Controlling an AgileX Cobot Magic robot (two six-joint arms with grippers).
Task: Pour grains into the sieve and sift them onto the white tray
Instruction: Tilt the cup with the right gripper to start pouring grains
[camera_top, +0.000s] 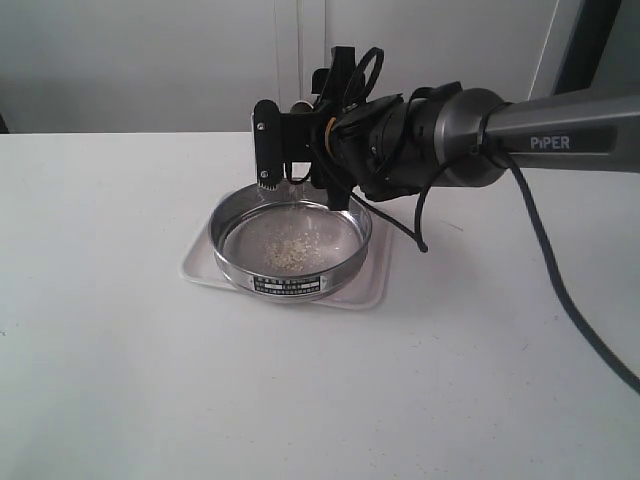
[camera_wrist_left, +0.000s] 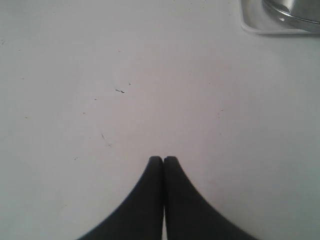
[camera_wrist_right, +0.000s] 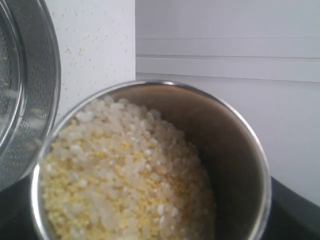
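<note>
The sieve, a wide steel ring with a label on its side, sits on the white tray. A small heap of grains lies on its mesh. My right gripper hangs over the sieve's far rim, shut on a small steel cup. The cup is tipped toward the sieve and is full of mixed yellow and whitish grains. No stream of them falls from it. My left gripper is shut on nothing above bare table. The sieve and a tray corner show at the edge of its view.
The white table spreads around the tray on all sides. The right arm and its black cable cross the right side. A pale wall stands behind the table.
</note>
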